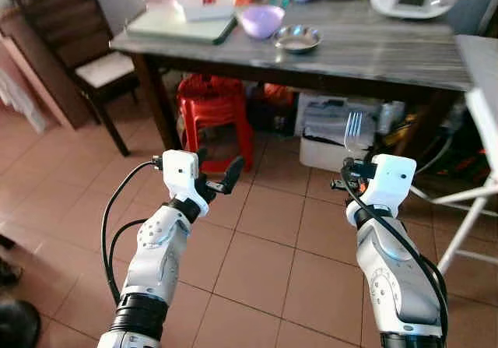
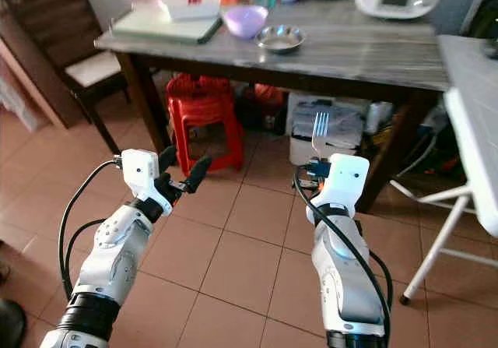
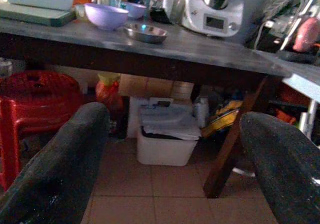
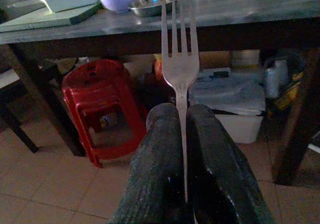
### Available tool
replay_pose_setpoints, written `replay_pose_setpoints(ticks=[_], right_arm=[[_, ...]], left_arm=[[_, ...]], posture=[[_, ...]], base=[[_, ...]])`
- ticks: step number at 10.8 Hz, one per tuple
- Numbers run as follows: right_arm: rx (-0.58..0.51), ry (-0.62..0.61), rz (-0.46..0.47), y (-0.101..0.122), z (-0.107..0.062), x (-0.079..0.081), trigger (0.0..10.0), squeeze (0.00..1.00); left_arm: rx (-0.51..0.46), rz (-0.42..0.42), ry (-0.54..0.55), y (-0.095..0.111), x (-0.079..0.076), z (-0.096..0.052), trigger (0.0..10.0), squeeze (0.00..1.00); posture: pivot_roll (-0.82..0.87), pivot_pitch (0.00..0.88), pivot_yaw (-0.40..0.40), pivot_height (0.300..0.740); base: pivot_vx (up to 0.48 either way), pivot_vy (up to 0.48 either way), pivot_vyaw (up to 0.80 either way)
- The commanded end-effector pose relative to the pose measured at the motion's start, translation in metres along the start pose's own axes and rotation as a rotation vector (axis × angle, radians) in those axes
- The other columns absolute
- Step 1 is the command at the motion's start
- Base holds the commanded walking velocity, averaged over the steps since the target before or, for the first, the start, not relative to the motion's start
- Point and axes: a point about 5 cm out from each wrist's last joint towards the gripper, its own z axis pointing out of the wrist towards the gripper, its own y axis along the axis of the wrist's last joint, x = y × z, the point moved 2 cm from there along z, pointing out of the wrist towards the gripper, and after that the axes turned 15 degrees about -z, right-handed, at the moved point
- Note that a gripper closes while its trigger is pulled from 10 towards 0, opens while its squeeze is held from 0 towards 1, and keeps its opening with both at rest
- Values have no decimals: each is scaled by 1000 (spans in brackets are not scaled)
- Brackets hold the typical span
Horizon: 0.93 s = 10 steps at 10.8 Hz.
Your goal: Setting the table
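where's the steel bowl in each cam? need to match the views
Left eye: steel bowl on the table, upper middle, right of the purple bowl.
Right eye: steel bowl near the top, just right of centre, again right of the purple bowl.
Left wrist: steel bowl on the tabletop, between the open fingers.
Right wrist: steel bowl at the top, behind the fork.
Shared landmark: the purple bowl, touching or nearly so.

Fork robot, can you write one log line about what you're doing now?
right hand: shut on fork, tines up | left hand: open, empty | table: ahead, purple bowl and metal bowl on it
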Motion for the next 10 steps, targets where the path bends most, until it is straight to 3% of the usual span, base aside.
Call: replay_pose_setpoints(ticks=[1, 10], right_arm=[[-15, -2, -1, 3, -1, 1, 10000, 0], [-20, -5, -6, 4, -2, 1, 10000, 0]], left_arm=[[1, -2, -4, 2, 0, -1, 10000, 0], [12, -17, -20, -1, -4, 0, 10000, 0]], posture=[[-7, 44, 50, 740], [-11, 48, 52, 740]], base=[[326, 0, 0], [317, 0, 0]])
